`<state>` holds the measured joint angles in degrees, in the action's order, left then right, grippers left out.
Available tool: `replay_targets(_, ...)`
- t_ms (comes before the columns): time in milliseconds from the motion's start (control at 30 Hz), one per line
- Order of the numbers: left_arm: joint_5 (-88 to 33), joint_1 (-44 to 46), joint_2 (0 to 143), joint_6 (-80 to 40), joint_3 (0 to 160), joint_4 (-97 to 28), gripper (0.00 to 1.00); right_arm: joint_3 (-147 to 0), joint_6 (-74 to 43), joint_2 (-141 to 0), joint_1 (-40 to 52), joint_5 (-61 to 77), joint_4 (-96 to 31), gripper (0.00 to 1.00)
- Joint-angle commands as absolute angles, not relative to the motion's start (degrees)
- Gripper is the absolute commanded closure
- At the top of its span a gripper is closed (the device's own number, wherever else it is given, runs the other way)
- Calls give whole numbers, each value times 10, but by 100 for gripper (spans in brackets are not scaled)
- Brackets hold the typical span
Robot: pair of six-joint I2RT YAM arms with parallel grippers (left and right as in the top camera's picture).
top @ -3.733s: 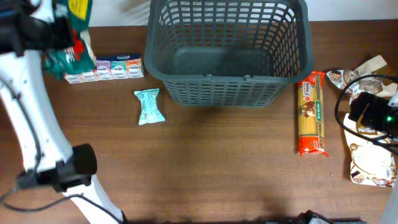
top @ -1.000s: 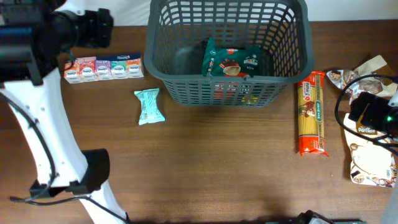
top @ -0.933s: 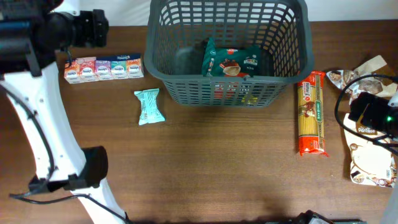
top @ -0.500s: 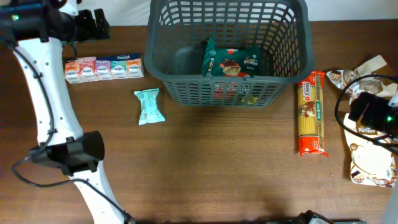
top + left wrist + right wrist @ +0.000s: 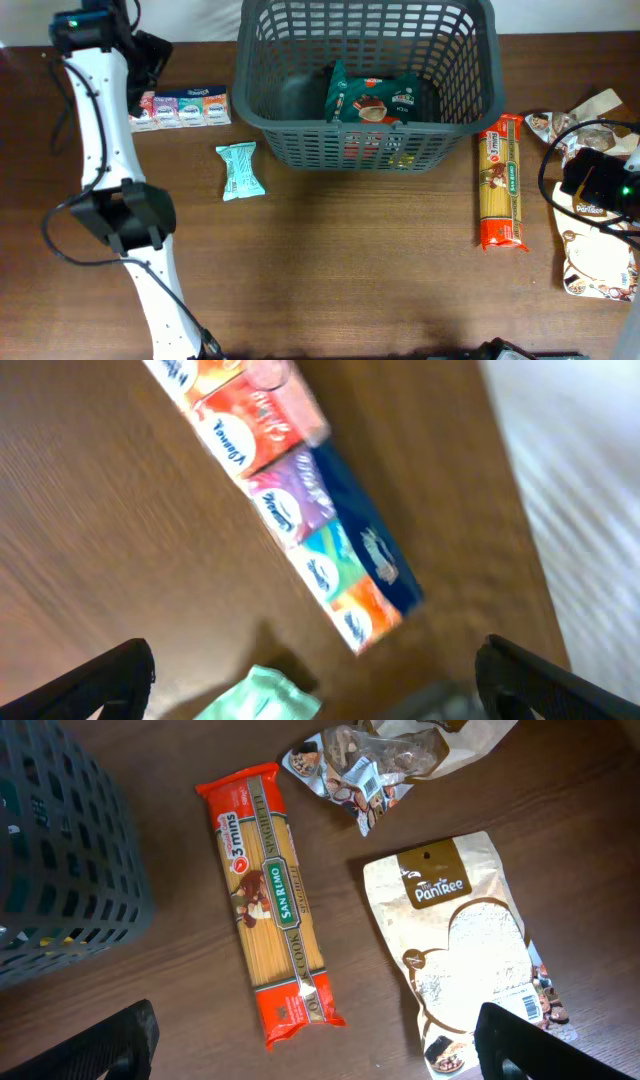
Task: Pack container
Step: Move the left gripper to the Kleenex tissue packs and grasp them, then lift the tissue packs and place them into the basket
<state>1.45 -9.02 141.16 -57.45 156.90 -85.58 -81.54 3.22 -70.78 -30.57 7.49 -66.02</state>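
Observation:
The container (image 5: 262,120) is a dark grey lattice basket at the back middle of the table. A green packet (image 5: 372,97) lies inside it. My left gripper (image 5: 148,62) hangs open and empty over the back left, just above a row of colourful tissue packs (image 5: 182,108). In the left wrist view the left gripper (image 5: 315,660) is wide apart above the tissue packs (image 5: 290,510) and a mint packet (image 5: 262,702). My right gripper (image 5: 315,1030) is open and empty above the spaghetti pack (image 5: 272,900) and a brown bag (image 5: 470,950). The basket's corner (image 5: 60,850) shows at the left.
A mint packet (image 5: 240,171) lies left of the basket's front. The red spaghetti pack (image 5: 501,180) lies to its right. Brown bags (image 5: 598,265) and a torn snack bag (image 5: 380,755) sit at the right edge under the right arm (image 5: 598,183).
The green packet, earlier held by my left gripper, now lies in the basket. The left arm has swung back over the tissue packs and its jaws have widened. The right arm is still.

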Motion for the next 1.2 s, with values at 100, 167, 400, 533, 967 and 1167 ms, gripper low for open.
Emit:
replay_targets(100, 35, -89, 1487, -691, 1567, -832, 1, -824, 32, -709, -308, 68, -661, 1)
replay_targets(167, 35, -89, 1505, -708, 1567, -821, 1, -824, 32, -709, -308, 68, -660, 1)
replay_targets(400, 47, -89, 1525, -714, 1567, -767, 1, -824, 32, -709, -308, 68, -661, 1)
replay_targets(533, 69, -89, 1529, -742, 1566, -767, 1, -824, 32, -709, -308, 68, -660, 1)
replay_targets(967, 68, -89, 1585, -744, 1566, -757, 1, -824, 32, -709, -308, 68, -660, 1)
replay_targets(1167, 67, -89, 1596, -742, 1566, -759, 10, -824, 32, -709, -308, 68, -660, 1)
